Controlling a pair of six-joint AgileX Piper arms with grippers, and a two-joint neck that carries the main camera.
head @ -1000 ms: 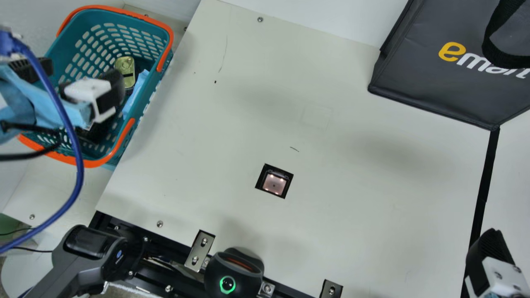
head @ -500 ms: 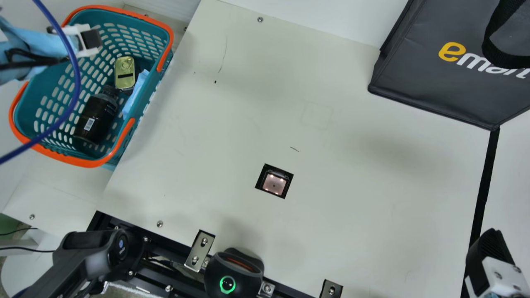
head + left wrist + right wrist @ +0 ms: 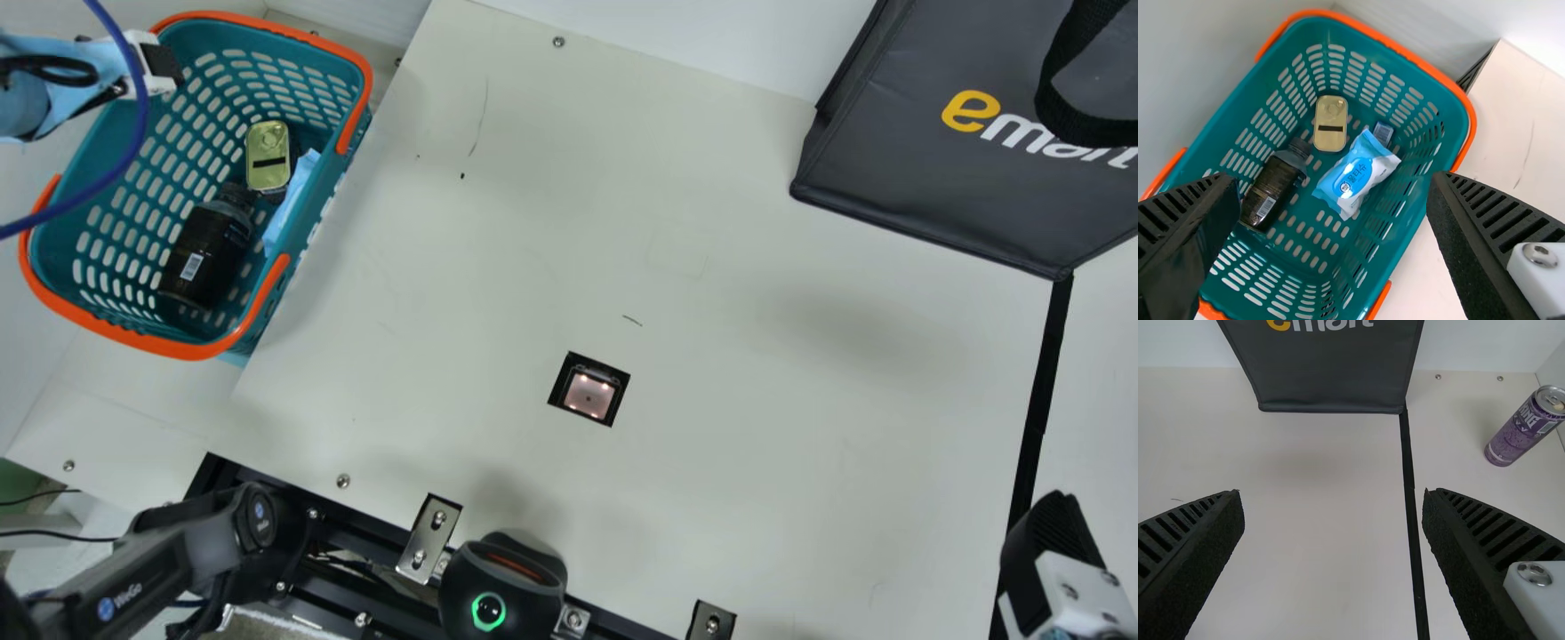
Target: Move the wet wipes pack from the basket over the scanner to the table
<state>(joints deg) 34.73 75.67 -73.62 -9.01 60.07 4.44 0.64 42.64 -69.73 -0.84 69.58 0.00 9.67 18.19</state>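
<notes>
Counts: 1 wet wipes pack [image 3: 1355,175], 1 dark bottle [image 3: 1271,190], 1 gold tin [image 3: 1331,123] and 1 small box [image 3: 1383,133] make 4 items, all in 1 basket [image 3: 182,349]. Basket is teal with orange rim, just beside the worktop's [image 3: 756,444] left edge, toward the far-left corner. Also 1 scanner [image 3: 589,394], set into the worktop nearer the near edge than the far, lights on. 1 black bag [image 3: 889,160] at the far right, 1 black strip [image 3: 1040,391] running from its near corner toward the near edge. 1 purple can [image 3: 1519,435] standing on the other side of the strip from the scanner. 1 black device with a green ring [image 3: 502,587] at the near edge.

Pack: light blue and white, soft wrinkled film, pale ends, blue oval label with white lettering, small square code printed on the blue part. Lies slantwise on the basket floor, close to the long wall on the worktop side. Small box right by one end, partly under or behind it, can't tell which. Tin is between pack and bottle. Bottle lies on its side, neck toward the tin.

Left gripper [image 3: 169,69] is up at the basket's far-left rim, in the main view's top left. Released, fingers wide apart, nothing between them. Right gripper [image 3: 1052,538] is by the strip near the worktop's near-right corner, also spread and holding nothing.
</notes>
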